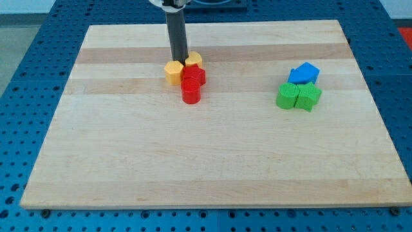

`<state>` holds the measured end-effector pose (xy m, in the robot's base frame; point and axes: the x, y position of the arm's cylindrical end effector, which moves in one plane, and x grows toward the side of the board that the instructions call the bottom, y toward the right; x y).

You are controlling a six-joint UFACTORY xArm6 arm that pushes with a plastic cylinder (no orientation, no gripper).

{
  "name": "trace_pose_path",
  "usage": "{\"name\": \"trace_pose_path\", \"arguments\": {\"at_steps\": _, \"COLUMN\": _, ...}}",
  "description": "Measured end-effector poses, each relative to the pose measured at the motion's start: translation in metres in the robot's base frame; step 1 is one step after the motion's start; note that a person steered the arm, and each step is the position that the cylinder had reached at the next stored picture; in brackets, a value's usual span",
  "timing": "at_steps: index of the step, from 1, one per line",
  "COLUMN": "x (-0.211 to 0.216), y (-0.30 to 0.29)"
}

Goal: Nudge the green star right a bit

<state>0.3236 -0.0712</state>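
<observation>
Two green blocks sit side by side at the view's right. The right one (309, 97) has a notched outline like a star. The left one (287, 96) looks like a cylinder. They touch each other. A blue block (303, 73) lies just above them, touching both. My tip (180, 61) is far to the left of the green blocks, set down between two yellow blocks in a separate cluster. It touches none of the green blocks.
The left cluster holds a yellow hexagon-like block (173, 73), a second yellow block (193, 60), a red star-like block (193, 76) and a red cylinder (191, 94). The wooden board (206, 167) lies on a blue perforated table.
</observation>
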Motion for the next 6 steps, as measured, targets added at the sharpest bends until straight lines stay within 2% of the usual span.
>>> {"name": "trace_pose_path", "arguments": {"at_steps": 3, "x": 0.028, "y": 0.000}}
{"name": "trace_pose_path", "arguments": {"at_steps": 5, "x": 0.028, "y": -0.002}}
{"name": "trace_pose_path", "arguments": {"at_steps": 6, "x": 0.007, "y": -0.004}}
